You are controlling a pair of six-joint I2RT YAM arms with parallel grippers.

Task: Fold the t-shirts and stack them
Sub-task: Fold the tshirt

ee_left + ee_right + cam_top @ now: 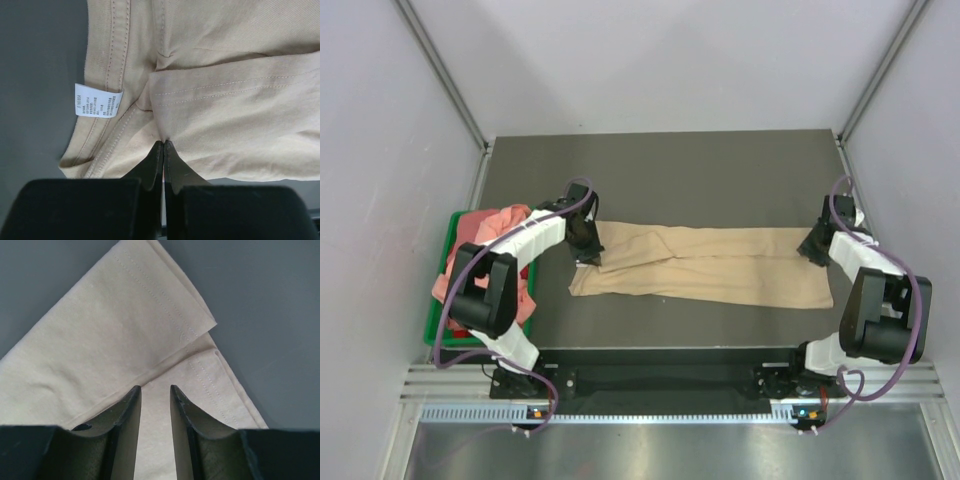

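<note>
T-shirt [720, 268]: left claw [164, 145] clenched on cloth at its tips (label [98, 101] just left); shut parted right claw [155, 390] on hem [212, 387] beneath, lift evenly.

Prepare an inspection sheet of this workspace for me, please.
Surface: dark table, flat.
Job's things: tan t-shirt laid out lengthwise, partly folded; pink t-shirts heaped in a green bin at the table's left edge.
Clutter: nothing seen.
Grippers: left tool shut, pinching the tan t-shirt beside its white label; right tool open over the shirt's opposite corner.
Cables: purple cables looped along both arms.
Surroundings: plain grey walls.
</note>
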